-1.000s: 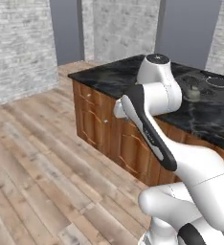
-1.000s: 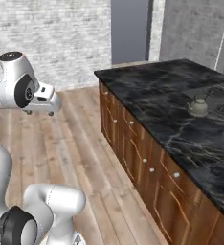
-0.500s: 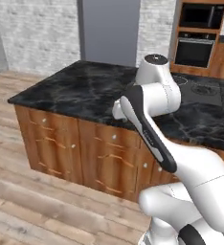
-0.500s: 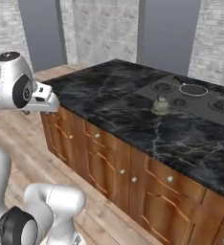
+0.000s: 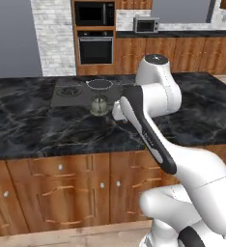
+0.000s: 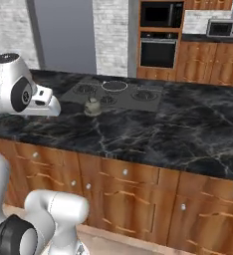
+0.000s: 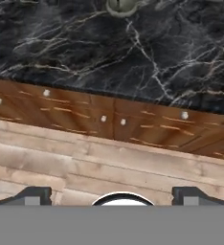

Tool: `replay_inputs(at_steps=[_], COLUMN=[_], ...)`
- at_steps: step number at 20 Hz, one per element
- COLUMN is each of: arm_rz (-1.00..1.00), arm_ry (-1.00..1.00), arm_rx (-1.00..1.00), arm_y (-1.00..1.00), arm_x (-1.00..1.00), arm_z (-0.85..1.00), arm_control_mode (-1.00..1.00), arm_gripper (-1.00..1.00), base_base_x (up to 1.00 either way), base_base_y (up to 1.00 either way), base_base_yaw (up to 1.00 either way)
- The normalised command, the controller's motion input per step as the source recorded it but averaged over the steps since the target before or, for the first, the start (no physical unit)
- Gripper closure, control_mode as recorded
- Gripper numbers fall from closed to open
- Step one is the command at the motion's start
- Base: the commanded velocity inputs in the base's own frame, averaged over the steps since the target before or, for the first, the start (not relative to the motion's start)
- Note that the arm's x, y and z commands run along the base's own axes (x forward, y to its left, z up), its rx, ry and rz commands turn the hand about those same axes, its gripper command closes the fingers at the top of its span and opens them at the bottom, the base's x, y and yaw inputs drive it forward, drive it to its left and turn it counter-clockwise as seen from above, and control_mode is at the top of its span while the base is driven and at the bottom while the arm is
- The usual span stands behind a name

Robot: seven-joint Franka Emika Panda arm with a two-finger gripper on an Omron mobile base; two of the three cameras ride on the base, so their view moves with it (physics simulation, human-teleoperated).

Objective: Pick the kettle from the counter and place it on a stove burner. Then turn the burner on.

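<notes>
The small grey kettle (image 5: 99,104) (image 6: 92,106) stands upright on the black marble counter (image 5: 33,128) (image 6: 153,130), just in front of the dark cooktop (image 5: 62,98) (image 6: 151,103). One round stove burner (image 5: 69,90) (image 6: 86,89) lies left of a black frying pan (image 5: 99,84) (image 6: 114,85) that sits on the cooktop. My gripper (image 6: 48,105) hangs near the counter's front edge, nearer than the kettle and apart from it. In the hand view the gripper (image 7: 113,195) is open and holds nothing. The kettle (image 7: 122,5) shows at that view's top edge.
Reddish-brown cabinets (image 5: 62,188) (image 7: 109,117) front the counter, with wooden floor (image 7: 85,162) below. A wall oven (image 5: 95,48) (image 6: 158,50) and a microwave (image 5: 147,24) (image 6: 219,29) stand behind the island. My arm (image 5: 144,125) covers the cooktop's right part in the left base view.
The whole picture has swung in both base views, so the base has driven around to face the counter's long side. The kettle and cooktop now lie straight ahead. The gripper stays open.
</notes>
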Motion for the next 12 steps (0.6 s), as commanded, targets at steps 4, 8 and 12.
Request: replay_inputs(at_steps=[4, 8, 12], arm_rz=[0.0, 0.0, 0.0], arm_ry=[0.0, 0.0, 0.0], arm_rx=[0.0, 0.0, 0.0], arm_y=[0.0, 0.0, 0.0], arm_x=[0.0, 0.0, 0.0], arm_z=[0.0, 0.0, 0.0], arm_control_mode=[1.0, 1.0, 1.0], arm_gripper=[-1.0, -1.0, -1.0], base_base_x=[0.85, 1.0, 0.89], base_base_y=[0.09, 0.53, 0.66], base_base_yaw=[-0.66, -0.35, -0.07])
